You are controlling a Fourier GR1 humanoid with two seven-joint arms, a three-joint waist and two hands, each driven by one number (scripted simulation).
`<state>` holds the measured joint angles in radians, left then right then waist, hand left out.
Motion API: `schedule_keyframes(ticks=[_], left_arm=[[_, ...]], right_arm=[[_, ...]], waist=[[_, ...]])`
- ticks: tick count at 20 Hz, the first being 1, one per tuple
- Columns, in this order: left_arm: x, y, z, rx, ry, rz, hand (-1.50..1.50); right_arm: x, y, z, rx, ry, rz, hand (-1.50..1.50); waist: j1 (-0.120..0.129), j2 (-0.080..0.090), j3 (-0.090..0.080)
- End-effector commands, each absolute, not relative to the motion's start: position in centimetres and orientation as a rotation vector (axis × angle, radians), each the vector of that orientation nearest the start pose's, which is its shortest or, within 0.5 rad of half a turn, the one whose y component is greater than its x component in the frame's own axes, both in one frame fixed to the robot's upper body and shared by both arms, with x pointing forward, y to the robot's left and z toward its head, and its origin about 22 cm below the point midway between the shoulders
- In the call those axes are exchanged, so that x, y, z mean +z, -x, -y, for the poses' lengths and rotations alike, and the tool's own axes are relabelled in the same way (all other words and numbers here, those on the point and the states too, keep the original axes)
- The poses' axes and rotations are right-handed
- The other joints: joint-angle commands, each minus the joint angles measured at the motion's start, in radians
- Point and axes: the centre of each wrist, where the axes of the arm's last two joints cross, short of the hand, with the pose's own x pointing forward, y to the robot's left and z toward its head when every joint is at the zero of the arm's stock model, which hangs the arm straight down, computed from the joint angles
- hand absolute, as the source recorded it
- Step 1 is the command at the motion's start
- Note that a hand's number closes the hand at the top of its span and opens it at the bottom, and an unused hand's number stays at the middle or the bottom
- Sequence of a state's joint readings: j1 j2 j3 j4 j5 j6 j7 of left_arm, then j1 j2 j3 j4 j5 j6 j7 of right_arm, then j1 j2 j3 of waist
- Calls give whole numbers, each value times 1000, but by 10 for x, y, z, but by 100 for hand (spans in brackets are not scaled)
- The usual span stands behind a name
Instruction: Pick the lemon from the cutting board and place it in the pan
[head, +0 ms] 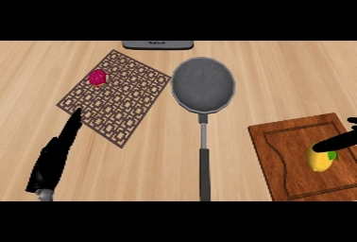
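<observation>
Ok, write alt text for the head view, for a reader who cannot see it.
The robot's right hand reaches a lemon on a wooden cutting board at the right edge of a wooden counter. A grey pan sits at centre, handle pointing toward the robot. The left hand, fingers straight, lies by a patterned mat holding a small pink object.

The surface [279, 71] is pale wood with soft grain. At upper left, a brown mat [132, 101] carries a pale lattice pattern; a magenta fruit [98, 78] sits on it. The pan [203, 85] at centre is dark grey. At lower right, the board [293, 160] is reddish-brown wood; the lemon [320, 160] is yellow with a green tip. Both hands [59, 151] are black.
</observation>
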<state>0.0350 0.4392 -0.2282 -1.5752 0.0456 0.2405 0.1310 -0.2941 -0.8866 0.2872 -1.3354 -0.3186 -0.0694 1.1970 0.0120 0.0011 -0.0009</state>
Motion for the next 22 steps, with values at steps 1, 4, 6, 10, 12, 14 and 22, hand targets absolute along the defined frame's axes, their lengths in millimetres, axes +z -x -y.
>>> schedule_keyframes(ticks=[1,4,6,10,12,14,22], left_arm=[[19,-226,-287,-269,-331,1384,0],[1,-224,-281,-254,-316,1385,0],[12,-227,-275,-258,-333,1389,0],[9,-221,-289,-244,-320,1372,0],[4,-226,-287,-263,-331,1374,0],[16,-209,-293,-261,-359,1369,0],[4,-227,-291,-263,-336,1377,0]], right_arm=[[90,-306,348,153,580,126,-150],[85,-311,366,151,593,111,-150],[70,-313,343,144,593,119,-150],[77,-303,375,157,589,111,-150],[67,-317,352,174,606,103,-150],[63,-300,365,154,590,109,-150],[30,-307,352,139,603,128,-150]], waist=[[4,-1,0],[4,3,0],[5,1,0],[-8,-2,0],[1,1,0],[-4,-3,1],[-5,0,1]])
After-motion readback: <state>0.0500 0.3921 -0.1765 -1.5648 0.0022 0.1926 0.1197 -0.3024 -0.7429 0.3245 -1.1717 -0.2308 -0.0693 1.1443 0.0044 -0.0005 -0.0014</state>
